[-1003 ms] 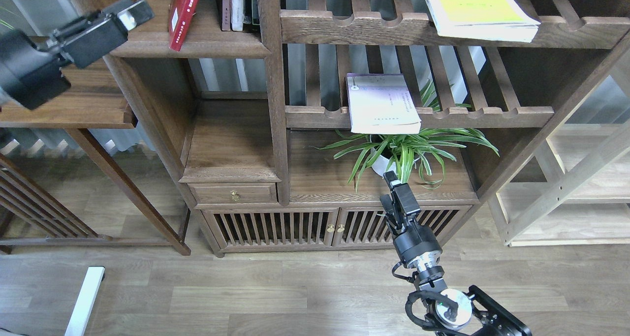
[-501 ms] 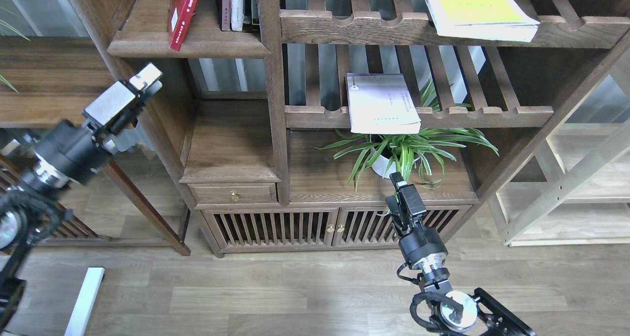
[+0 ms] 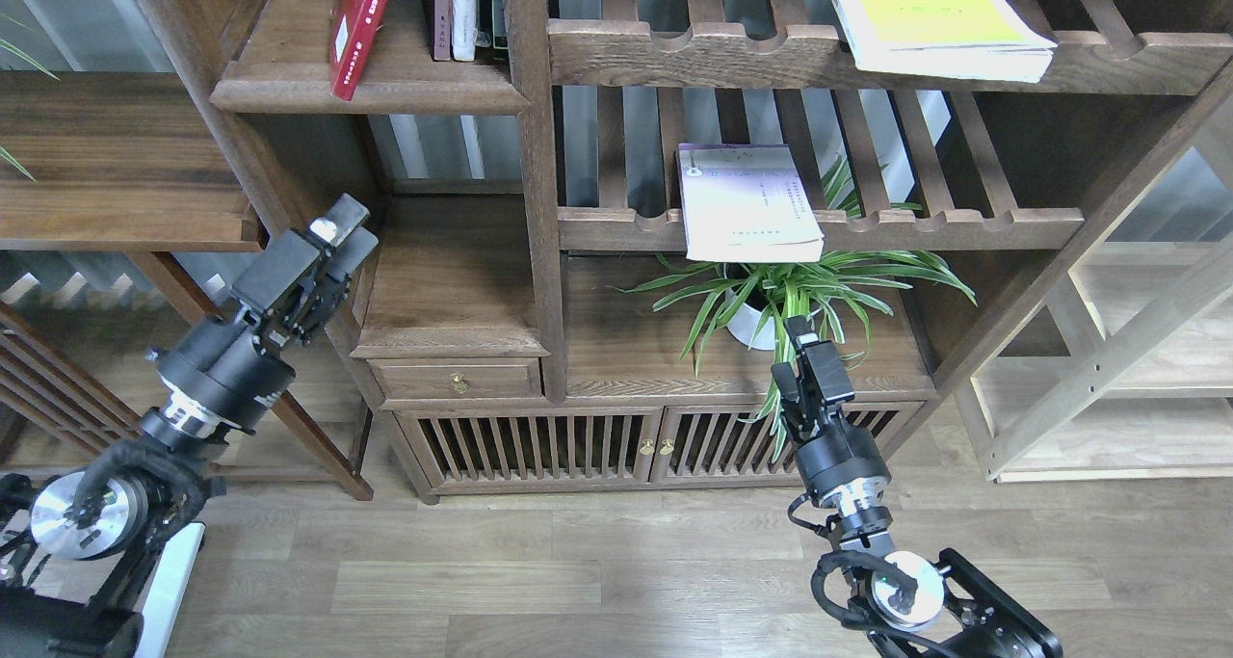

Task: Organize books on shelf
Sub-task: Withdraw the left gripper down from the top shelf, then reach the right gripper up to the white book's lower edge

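Observation:
A dark red book [image 3: 352, 22] leans upright on the solid shelf [image 3: 371, 94] at the top left, next to thin standing books [image 3: 464, 8]. On the middle slatted rack a white-lavender book [image 3: 747, 200] lies flat, overhanging the front rail. The upper slatted rack holds a yellow-green book [image 3: 939, 17], also lying flat. My left gripper [image 3: 342, 232] hangs well below the shelf, beside the bookcase's left post, wide open and empty. Low down, my right gripper [image 3: 809, 345] is in front of the plant; it is dark and narrow, and nothing shows in it.
A potted spider plant [image 3: 780, 297] stands under the lavender book. Below are a brass-knobbed drawer [image 3: 459, 381] and slatted cabinet doors [image 3: 539, 446]. A brown side table [image 3: 116, 157] is at the left, a pale wooden rack [image 3: 1108, 359] at the right.
My left arm has dropped from beside the top shelf down to the lower left of the bookcase. The right gripper has drifted slightly right. The books have not moved.

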You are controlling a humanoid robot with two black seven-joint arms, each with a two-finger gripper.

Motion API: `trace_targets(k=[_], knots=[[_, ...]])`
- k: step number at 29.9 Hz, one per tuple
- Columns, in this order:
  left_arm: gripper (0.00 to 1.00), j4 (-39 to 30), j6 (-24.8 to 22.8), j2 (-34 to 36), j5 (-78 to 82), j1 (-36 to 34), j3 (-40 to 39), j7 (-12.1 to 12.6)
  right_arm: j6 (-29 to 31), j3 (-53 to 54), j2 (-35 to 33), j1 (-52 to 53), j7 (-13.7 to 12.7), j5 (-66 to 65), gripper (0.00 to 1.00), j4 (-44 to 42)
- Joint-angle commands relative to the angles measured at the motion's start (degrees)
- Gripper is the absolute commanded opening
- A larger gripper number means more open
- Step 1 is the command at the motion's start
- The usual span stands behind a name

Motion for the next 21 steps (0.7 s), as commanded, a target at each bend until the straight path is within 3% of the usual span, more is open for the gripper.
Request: trace_targets(k=[1, 10, 21], knots=[[0.76, 0.95, 0.00, -0.54, 0.11, 3.08, 0.77, -0.08, 0.00, -0.12, 2.07, -0.16, 0.06, 0.06, 0.99, -0.08], [0.79, 1.75, 0.00, 0.07, 0.20, 9.50, 1.22, -0.35, 0.00, -1.00, 2.07, 2.56, 0.15, 0.06, 0.99, -0.26], [0.80, 4.30, 0.00, 0.69, 0.29, 12.32, 0.60, -0.35, 0.00, -6.79, 2.07, 6.26, -0.03, 2.43, 0.99, -0.70]])
